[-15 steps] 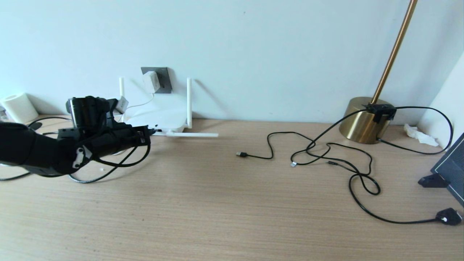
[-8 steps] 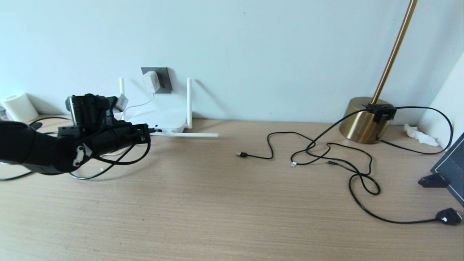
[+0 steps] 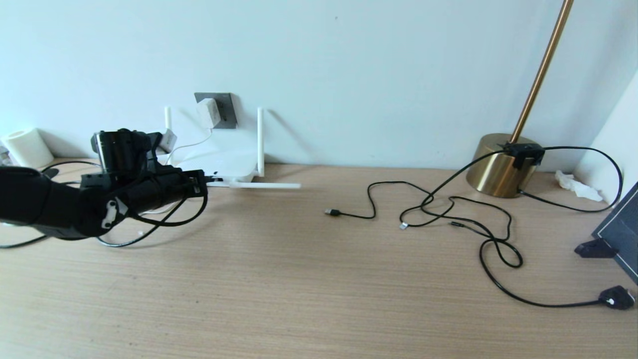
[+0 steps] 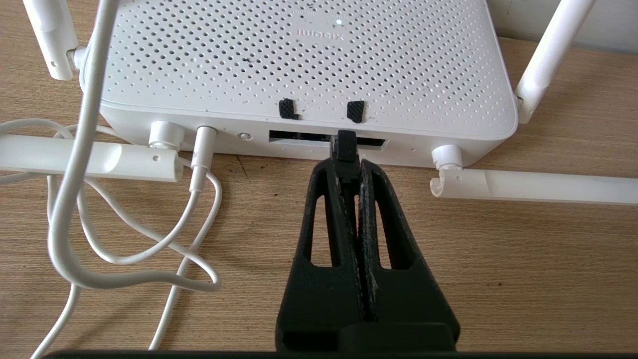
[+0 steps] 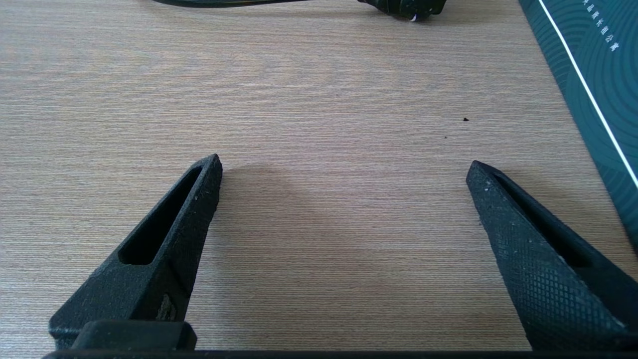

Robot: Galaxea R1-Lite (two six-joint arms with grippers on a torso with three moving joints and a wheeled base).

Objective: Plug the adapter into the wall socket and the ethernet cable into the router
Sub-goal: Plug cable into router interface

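Note:
The white router (image 4: 309,65) lies against the wall below the dark grey wall socket (image 3: 224,110). The white adapter (image 3: 206,112) sits in that socket, and its thin white cord (image 4: 79,149) runs to the router's front edge. My left gripper (image 4: 346,167) is shut on the black plug end of the ethernet cable (image 4: 345,148), whose tip is at the dark port slot in the router's edge. In the head view the left gripper (image 3: 205,180) is at the router (image 3: 219,167), with the ethernet cable (image 3: 172,225) looping beneath the arm. My right gripper (image 5: 344,167) hangs open over bare table.
Two router antennas (image 4: 528,185) lie flat on the table beside the left gripper. Black USB cables (image 3: 448,214) sprawl at the right near a brass lamp base (image 3: 498,167). A paper roll (image 3: 25,148) stands far left, and a dark panel (image 3: 620,234) at the right edge.
My left gripper with the plug edged slightly toward the router's ports, then held still. The right gripper and the other things have not moved.

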